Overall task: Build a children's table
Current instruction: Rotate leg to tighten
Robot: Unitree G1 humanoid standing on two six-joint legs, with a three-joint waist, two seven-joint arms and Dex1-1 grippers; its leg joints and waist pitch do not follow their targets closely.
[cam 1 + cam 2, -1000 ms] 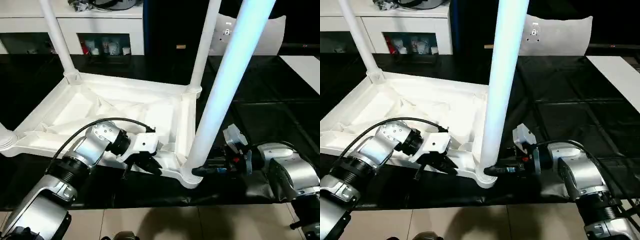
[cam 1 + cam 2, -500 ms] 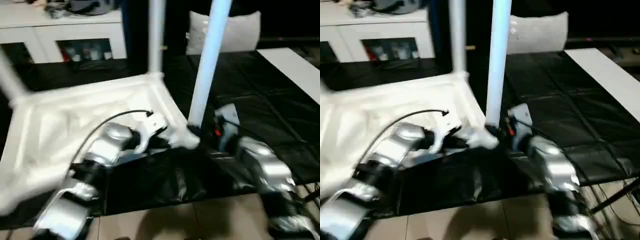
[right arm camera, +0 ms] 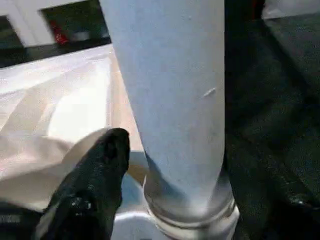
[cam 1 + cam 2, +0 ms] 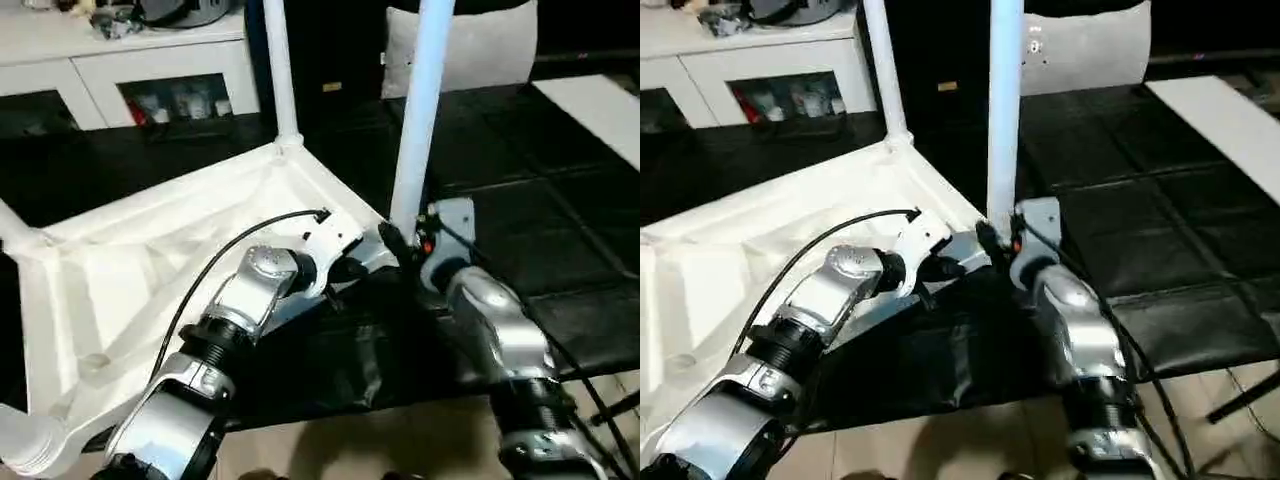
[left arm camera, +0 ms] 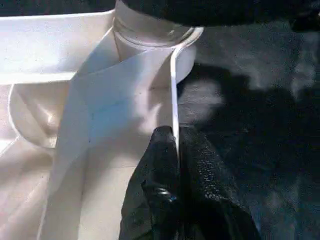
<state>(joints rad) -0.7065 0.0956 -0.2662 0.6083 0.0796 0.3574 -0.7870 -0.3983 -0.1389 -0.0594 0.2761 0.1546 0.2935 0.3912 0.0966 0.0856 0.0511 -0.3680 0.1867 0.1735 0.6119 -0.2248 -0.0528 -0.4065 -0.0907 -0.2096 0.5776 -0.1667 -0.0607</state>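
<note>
The white table top (image 4: 150, 270) lies upside down on black matting, ribbed underside up. Three white legs stand in its corner sockets: the near right one (image 4: 420, 110), the far one (image 4: 278, 70) and one at the left (image 4: 10, 225). A further leg end (image 4: 25, 445) shows at the lower left. My left gripper (image 5: 176, 150) is shut on the top's thin rim, just beside the near right socket (image 5: 150, 30). My right gripper (image 4: 398, 245) is at the foot of that leg (image 3: 170, 100), which stands between its fingers, with one black finger (image 3: 95, 180) against the leg's side.
A white cabinet (image 4: 150, 70) with open shelves stands at the back left. A grey-white cushion (image 4: 480, 50) leans at the back right, and a white panel (image 4: 600, 105) lies at the right edge. The black mat (image 4: 540, 200) ends at pale floor tiles (image 4: 380, 440) close to me.
The table top has swung round: its near edge, level with the picture before, now runs diagonally. The gripped corner has moved away, both grippers going with it. The camera shifted too.
</note>
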